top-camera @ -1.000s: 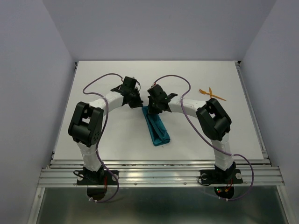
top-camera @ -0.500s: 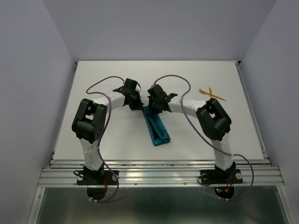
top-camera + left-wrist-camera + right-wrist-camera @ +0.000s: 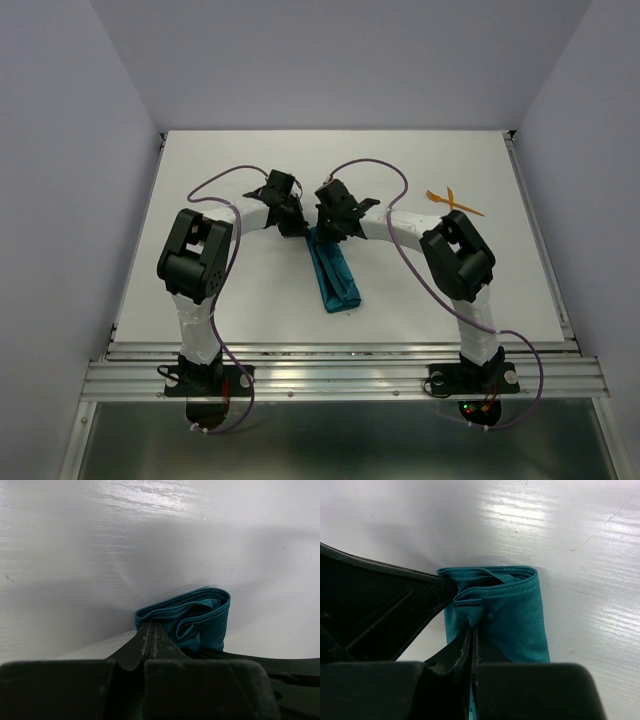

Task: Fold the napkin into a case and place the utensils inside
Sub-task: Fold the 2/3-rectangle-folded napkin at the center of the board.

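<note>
at the far end of the folded napkin (image 3: 336, 280), left tool (image 3: 151, 626) and right tool (image 3: 470, 628), both pinched shut on it

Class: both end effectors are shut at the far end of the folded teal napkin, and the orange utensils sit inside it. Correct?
No. The utensils lie crossed on the table, well right of the napkin, as the top external view shows. The left end effector and right end effector are indeed shut at its far end.
</note>
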Available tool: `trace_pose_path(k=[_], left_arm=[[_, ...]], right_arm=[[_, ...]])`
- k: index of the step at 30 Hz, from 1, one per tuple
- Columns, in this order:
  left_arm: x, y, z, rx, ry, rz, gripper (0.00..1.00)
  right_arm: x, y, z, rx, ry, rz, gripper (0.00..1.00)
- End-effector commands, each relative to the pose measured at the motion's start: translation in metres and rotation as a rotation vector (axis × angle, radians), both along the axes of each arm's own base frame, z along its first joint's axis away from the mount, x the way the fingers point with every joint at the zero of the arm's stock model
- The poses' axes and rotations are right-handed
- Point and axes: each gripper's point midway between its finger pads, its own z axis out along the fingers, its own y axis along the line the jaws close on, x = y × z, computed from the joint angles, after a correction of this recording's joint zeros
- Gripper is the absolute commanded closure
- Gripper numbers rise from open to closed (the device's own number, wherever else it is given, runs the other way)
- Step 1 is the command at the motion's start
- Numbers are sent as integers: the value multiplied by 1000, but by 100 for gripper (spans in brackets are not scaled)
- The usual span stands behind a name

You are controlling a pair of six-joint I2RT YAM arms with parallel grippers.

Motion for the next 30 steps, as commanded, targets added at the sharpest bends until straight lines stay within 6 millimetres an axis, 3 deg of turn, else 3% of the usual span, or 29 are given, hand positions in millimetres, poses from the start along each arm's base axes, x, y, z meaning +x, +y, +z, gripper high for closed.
trace_pose_path(k=[1, 9, 22, 30], left_arm=[[-9, 2, -12, 8, 29, 0, 100], [-15, 5, -19, 17, 44, 5, 100], [-14, 5, -13, 10, 31, 6, 100], [-10, 8, 0, 20, 6, 20, 100]], right_arm=[[12, 17, 38, 61, -75, 4, 99], [17, 19, 46, 72, -92, -8, 99], [23, 23, 17, 37, -58, -15, 99], [14, 20, -3, 14, -17, 11, 99]])
